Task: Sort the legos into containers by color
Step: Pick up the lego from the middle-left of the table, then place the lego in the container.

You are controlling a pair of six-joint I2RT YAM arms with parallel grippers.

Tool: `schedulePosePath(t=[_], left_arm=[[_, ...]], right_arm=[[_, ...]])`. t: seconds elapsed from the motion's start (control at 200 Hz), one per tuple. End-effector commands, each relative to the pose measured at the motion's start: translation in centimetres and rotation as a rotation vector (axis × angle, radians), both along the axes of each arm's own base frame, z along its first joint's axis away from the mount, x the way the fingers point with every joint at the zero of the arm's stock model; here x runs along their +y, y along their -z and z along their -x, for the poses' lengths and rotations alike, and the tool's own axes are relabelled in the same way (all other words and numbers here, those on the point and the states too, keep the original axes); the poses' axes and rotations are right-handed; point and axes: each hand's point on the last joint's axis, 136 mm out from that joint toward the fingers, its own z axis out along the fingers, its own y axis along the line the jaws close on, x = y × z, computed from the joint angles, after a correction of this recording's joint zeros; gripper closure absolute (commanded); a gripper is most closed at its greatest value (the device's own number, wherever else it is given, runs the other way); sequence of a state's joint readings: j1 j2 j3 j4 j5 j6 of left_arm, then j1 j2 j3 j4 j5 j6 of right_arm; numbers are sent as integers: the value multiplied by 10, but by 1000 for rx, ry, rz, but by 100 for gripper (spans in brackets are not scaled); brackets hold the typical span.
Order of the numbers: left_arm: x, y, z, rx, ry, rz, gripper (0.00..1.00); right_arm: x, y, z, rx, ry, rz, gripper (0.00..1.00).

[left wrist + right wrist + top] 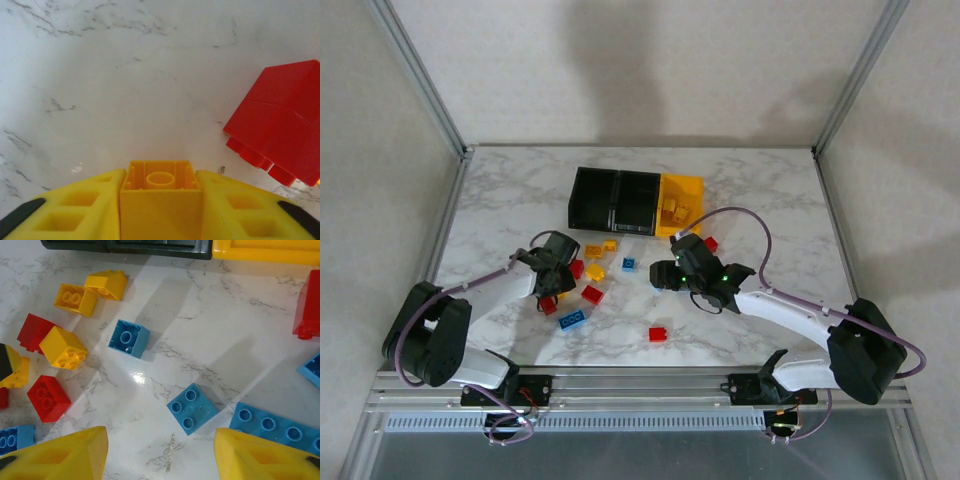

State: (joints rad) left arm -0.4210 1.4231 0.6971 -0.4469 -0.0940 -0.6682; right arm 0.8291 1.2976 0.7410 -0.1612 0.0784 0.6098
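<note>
My left gripper is shut on a yellow lego, hollow underside facing out, just above the marble; a red lego lies to its right. In the top view the left gripper sits at the left of the scattered legos. My right gripper is open over the table, a blue square lego just ahead between its fingers and a long blue lego by the right finger. In the top view the right gripper is below the containers: two black bins and a yellow bin.
Loose legos lie on the marble: yellow ones, a red one, a small blue one, a red one at right. A lone red brick sits near the front. Frame posts flank the table.
</note>
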Motion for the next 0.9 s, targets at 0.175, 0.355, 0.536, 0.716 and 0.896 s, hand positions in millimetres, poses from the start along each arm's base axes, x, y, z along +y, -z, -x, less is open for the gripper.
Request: schedulePosePath(t=[0.175, 0.355, 0.536, 0.716, 0.896], left_arm=[[-5, -12, -4, 0, 19, 15, 86], [-26, -43, -13, -71, 42, 75, 87], [-70, -77, -29, -151, 102, 148, 87], [-124, -102, -58, -217, 170, 217, 87], [-186, -116, -92, -254, 247, 256, 88]], right_arm=[[-5, -9, 5, -10, 11, -8, 42], [-8, -28, 10, -31, -4, -50, 38], [-29, -36, 6, -43, 50, -60, 37], [-63, -42, 1, -40, 171, -81, 34], [-104, -27, -1, 12, 300, -87, 33]])
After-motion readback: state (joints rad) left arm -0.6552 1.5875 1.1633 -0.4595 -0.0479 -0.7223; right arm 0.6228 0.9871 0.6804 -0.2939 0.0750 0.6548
